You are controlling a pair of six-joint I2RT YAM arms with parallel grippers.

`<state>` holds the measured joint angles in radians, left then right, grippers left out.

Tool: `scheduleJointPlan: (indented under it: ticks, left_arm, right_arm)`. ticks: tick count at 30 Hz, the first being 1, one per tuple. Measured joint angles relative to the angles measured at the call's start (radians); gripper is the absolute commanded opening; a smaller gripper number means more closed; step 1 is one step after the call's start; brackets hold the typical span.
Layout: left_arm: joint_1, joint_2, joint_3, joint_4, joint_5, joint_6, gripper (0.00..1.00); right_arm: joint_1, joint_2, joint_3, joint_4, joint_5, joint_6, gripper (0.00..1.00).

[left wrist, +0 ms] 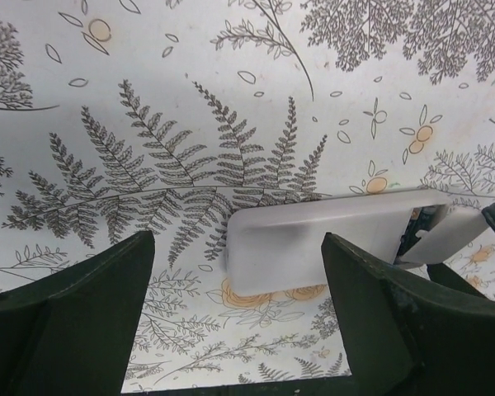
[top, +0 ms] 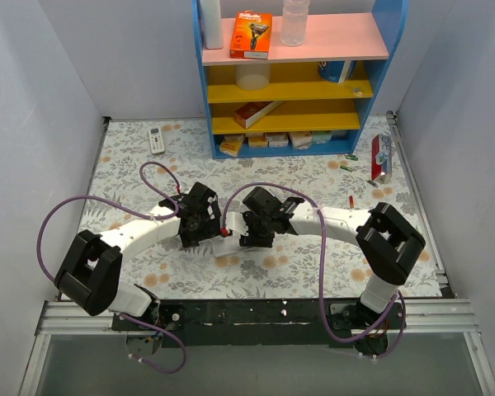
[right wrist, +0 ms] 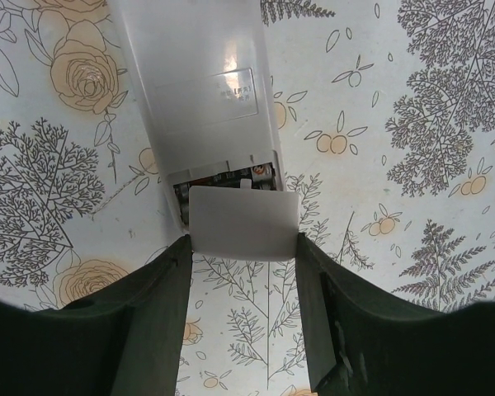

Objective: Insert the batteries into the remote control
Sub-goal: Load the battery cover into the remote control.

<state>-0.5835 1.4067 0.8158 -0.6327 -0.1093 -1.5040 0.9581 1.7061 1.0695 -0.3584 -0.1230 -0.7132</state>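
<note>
Pinching the battery cover [right wrist: 243, 223] in my right claw [right wrist: 243, 247], I have it half off the end of the remote control [right wrist: 202, 91], which lies flat on the desk [right wrist: 412, 124]. My left claw [left wrist: 235, 247] stands wide, astride the remote's other end, not touching. If I pull now, I think the unheld remote may slide along or the cover may slip.
</note>
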Motion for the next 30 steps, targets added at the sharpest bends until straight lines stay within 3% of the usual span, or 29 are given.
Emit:
scheduleJointPlan:
  ticks: [14, 20, 30]
  left_arm:
    - [0.0, 0.051, -0.023, 0.027, 0.118, 0.016, 0.66]
    - [0.003, 0.067, -0.026, 0.058, 0.15, 0.021, 0.55]
    - [0.007, 0.073, -0.035, 0.096, 0.181, 0.022, 0.47]
  right_arm:
    - [0.007, 0.0, 0.0, -0.006, -0.04, -0.005, 0.33]
    - [0.019, 0.002, 0.0, -0.01, -0.051, -0.005, 0.33]
    - [0.024, 0.004, 0.0, -0.015, -0.06, 0.0, 0.34]
